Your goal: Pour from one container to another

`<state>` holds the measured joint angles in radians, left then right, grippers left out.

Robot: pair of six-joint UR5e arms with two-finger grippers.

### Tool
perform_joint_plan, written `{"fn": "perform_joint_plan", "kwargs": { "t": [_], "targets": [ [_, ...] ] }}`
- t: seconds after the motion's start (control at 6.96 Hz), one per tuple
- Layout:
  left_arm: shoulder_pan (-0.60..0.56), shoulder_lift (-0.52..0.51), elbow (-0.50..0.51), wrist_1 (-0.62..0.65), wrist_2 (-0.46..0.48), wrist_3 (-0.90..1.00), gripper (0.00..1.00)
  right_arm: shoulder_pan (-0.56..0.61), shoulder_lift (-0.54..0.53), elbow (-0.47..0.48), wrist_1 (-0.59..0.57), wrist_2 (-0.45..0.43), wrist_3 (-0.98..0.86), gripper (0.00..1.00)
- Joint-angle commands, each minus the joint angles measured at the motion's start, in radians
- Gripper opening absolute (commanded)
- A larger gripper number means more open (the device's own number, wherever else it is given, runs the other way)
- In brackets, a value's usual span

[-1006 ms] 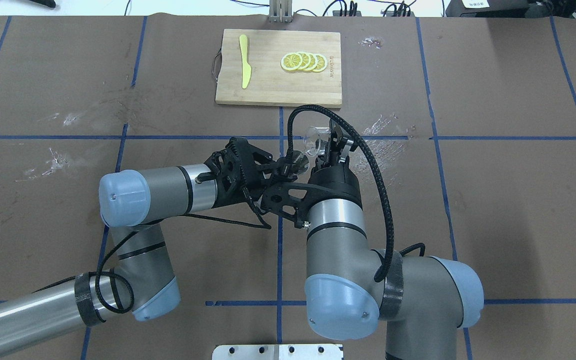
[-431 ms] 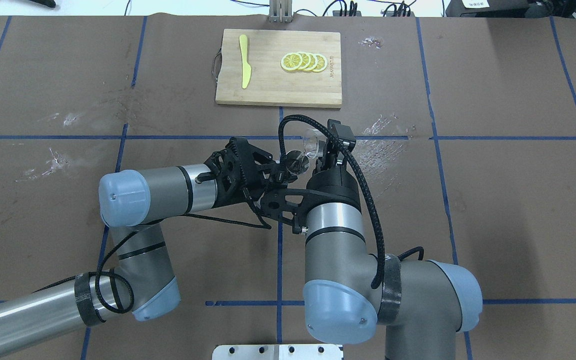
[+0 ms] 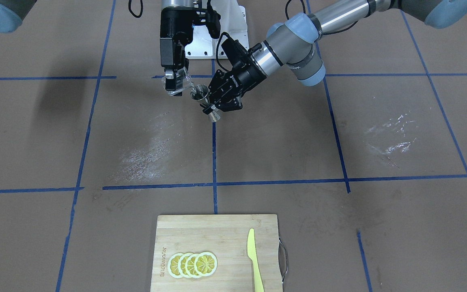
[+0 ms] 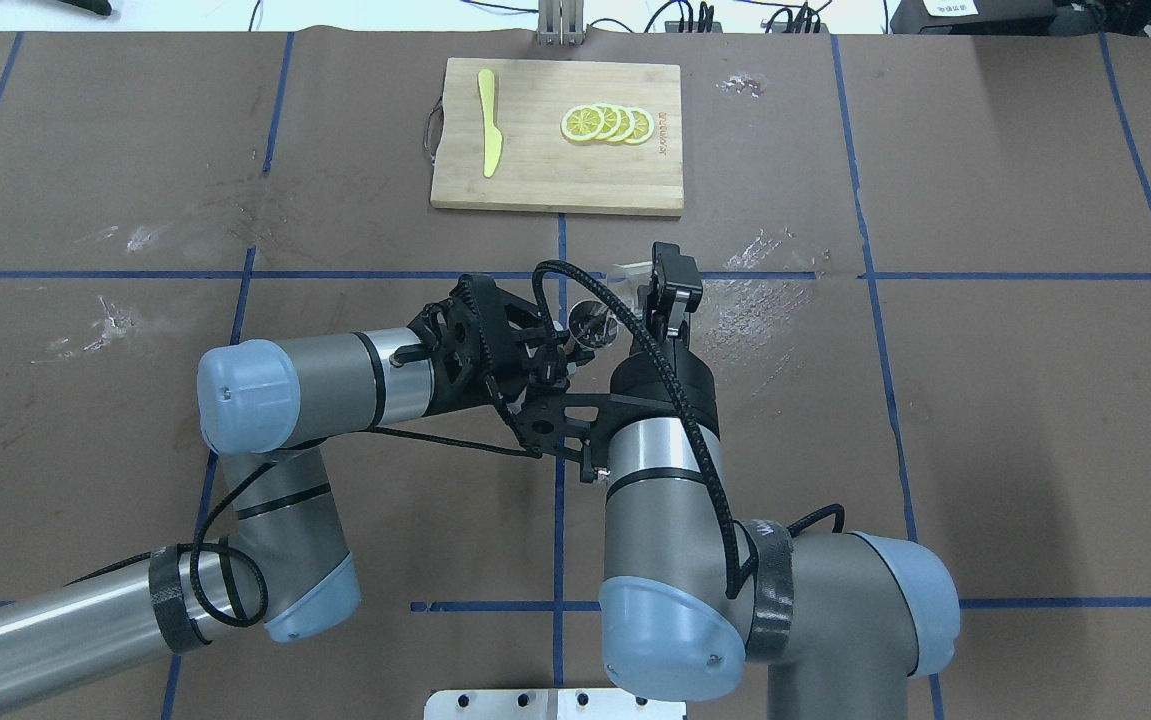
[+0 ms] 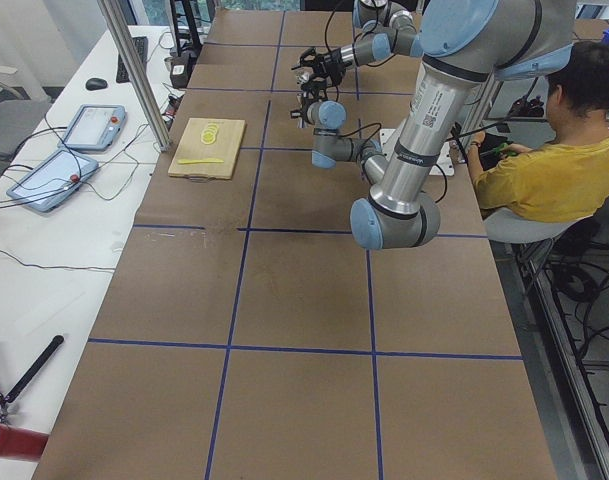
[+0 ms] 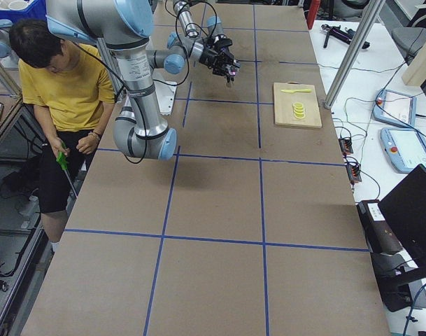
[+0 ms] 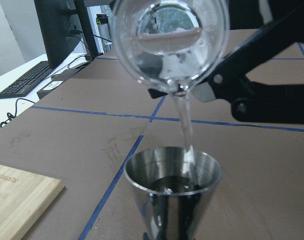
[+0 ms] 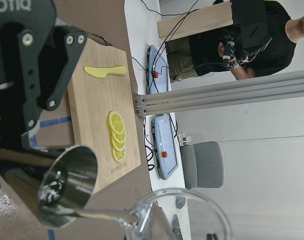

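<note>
Above mid-table, the left gripper clamps the jigger, mouth up. The right gripper holds the glass tipped just over it, and a thin stream runs in. Judged mid-pour: jigger part filled, glass not emptied. The table is brown, blue-taped and smeared. A cutting board carries lemon slices and a knife. A person is seated nearby.

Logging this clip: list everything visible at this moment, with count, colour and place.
glass: one, clear, tilted above the jigger
jigger: one, silver metal, under the glass's lip
liquid stream: one, clear, falling from glass into jigger
table: one, brown, blue tape lines
cutting board: one, light wood, table's far side from the robot
lemon slices: four, yellow, overlapping on the board
knife: one, yellow, on the board
people: two, one in a yellow shirt, seated behind the robot, one in a black shirt, beyond the table
left gripper: black, shut on the jigger
right gripper: black, shut on the glass
</note>
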<state>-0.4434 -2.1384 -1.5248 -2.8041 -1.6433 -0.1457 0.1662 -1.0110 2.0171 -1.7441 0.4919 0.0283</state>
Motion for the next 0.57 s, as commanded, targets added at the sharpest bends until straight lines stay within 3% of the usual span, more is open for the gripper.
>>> {"fn": "perform_joint_plan", "kwargs": {
  "t": [0.0,0.43],
  "targets": [
    [0.0,0.0,-0.002,0.0,0.0,0.0,0.0,-0.007,0.0,-0.001,-0.008,-0.018,-0.018,0.0],
    [0.002,0.0,-0.002,0.0,0.0,0.0,0.0,-0.011,0.006,-0.003,-0.008,-0.018,-0.018,0.0]
  ]
}}
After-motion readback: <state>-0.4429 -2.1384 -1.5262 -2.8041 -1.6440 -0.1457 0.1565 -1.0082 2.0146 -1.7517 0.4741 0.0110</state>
